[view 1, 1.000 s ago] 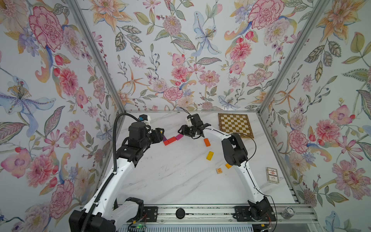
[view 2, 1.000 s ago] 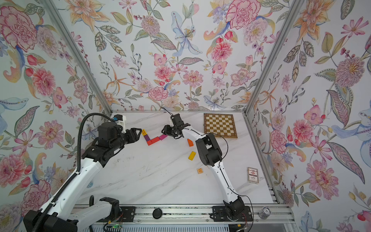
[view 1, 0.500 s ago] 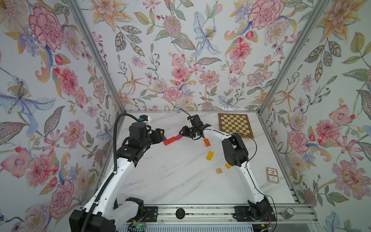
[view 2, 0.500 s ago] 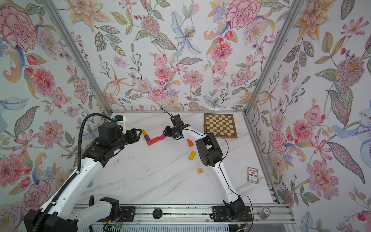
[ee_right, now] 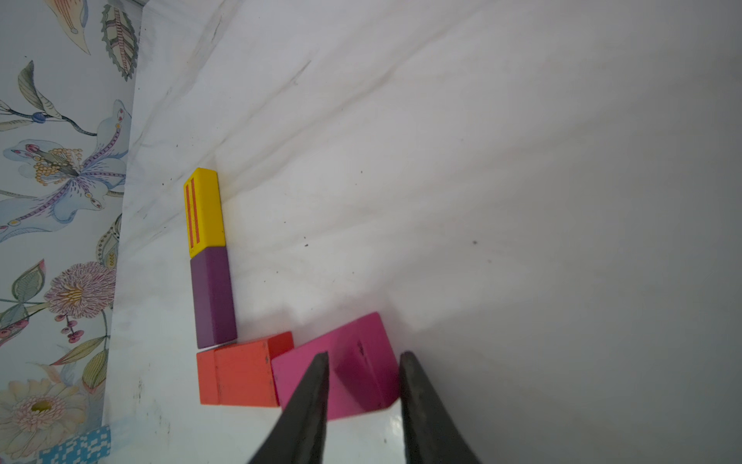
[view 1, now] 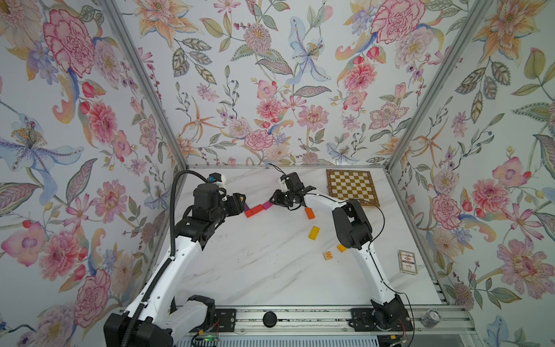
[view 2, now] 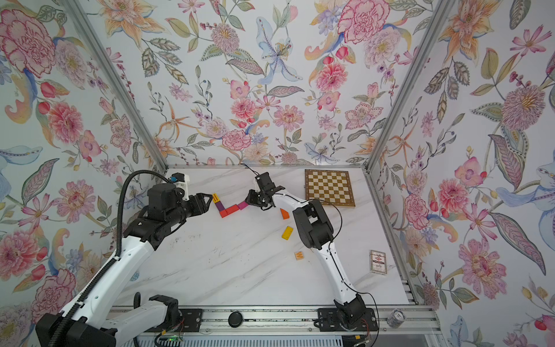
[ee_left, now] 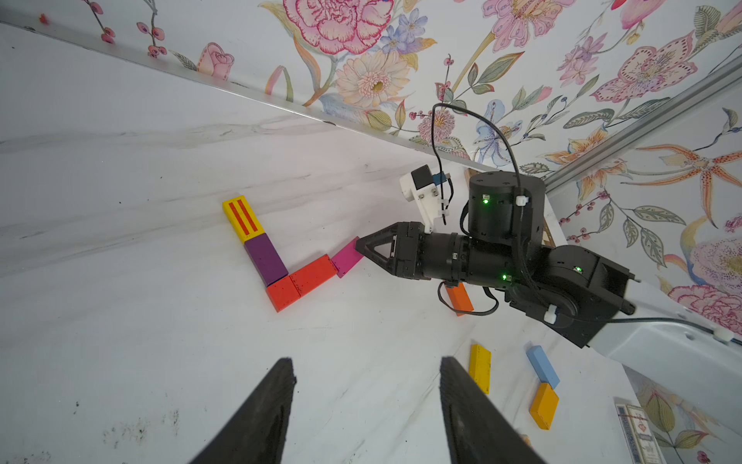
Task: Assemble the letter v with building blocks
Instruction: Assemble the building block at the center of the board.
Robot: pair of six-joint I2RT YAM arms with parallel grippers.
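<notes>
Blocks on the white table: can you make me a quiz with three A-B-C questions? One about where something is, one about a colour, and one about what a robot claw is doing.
1. Where does the brown-and-cream chessboard lie on the white marble table?
A) at the far end, on the right arm's side
B) under the left arm
C) on top of the blocks

2. What colour is the rectangular wooden block at the tips of the right gripper?
A) green
B) magenta
C) black

3. How is the left gripper?
A) shut on a yellow block
B) holding a card box
C) open, holding nothing

Answers:
1 A: both top views show it by the back wall on that side.
2 B: the left wrist view shows the tips at a magenta block.
3 C: its jaws stand apart with only bare table between them.
</notes>
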